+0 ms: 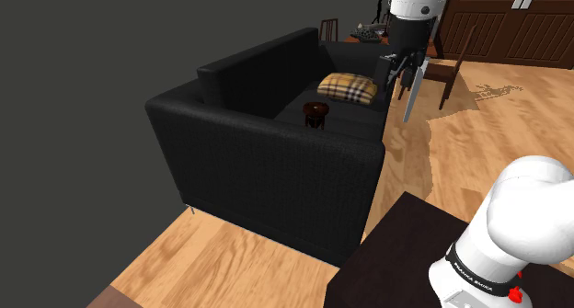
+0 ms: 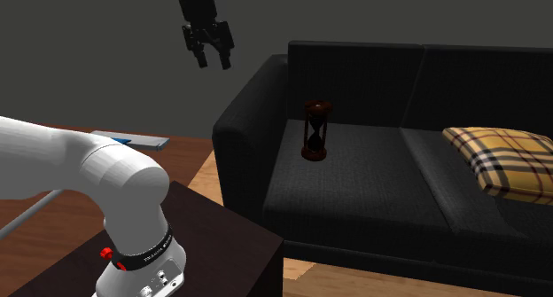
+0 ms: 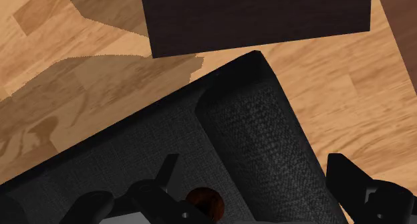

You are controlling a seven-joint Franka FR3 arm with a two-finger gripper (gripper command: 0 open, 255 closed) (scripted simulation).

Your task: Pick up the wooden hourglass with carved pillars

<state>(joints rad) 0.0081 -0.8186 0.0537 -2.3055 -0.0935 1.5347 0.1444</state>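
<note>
- The hourglass (image 2: 315, 129), dark brown with a red-brown top, stands upright on the black sofa (image 2: 244, 136) seat, near one armrest.
- The gripper (image 2: 214, 63) hangs high above that sofa armrest, fingers spread apart, holding nothing.
- A plaid cushion (image 2: 501, 162) lies on the sofa's other seat.

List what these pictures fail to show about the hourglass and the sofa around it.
1. Hourglass pillars: second exterior view, too small and dark to tell carving or sand level.
2. Hourglass body: wrist view, its round top covers the rest, and the frame edge cuts it.
3. Plaid cushion and the far end of the sofa: second exterior view, cut off by the right edge.
</note>
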